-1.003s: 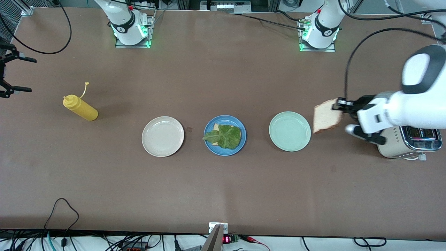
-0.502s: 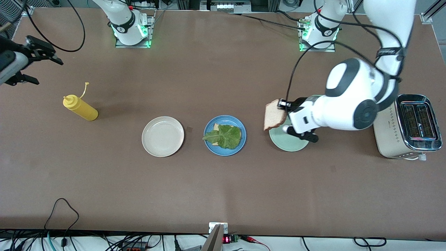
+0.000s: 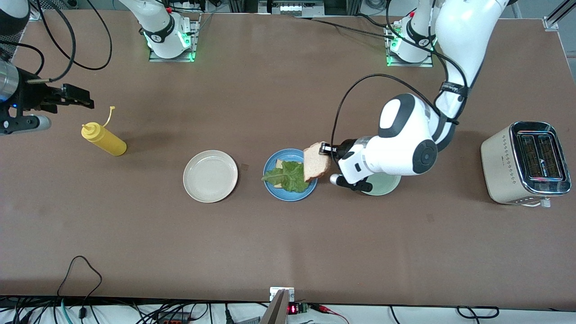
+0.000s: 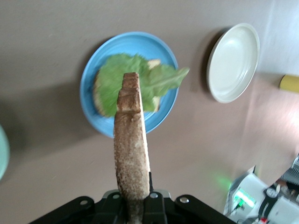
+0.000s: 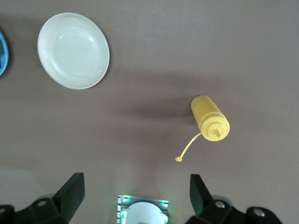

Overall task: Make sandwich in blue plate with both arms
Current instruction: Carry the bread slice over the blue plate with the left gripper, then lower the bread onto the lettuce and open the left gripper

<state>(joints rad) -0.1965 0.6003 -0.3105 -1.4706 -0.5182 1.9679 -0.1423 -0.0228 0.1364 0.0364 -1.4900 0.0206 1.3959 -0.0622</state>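
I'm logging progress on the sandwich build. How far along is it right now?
Done: a bottom bread slice and lettuce leaf lie in the blue plate. In hand: the left gripper holds the top bread slice on edge over the plate's rim. Left: lay it flat on the lettuce and let go. The right gripper waits open near the mustard bottle.

Two glossy white jointed arms with dark grey-black joint bands. Left arm point(image 3: 405, 148): bulbous white housings, a round dark grey cap on the elbow, black cable looping from upper link to wrist. Left end effector point(image 3: 325, 149): small, black, on a white block with a silver stub. Right end effector point(image 3: 74, 101), upper left of the frame: black, cables trailing above. Round white bases point(image 3: 166, 33) lit green along the top edge.
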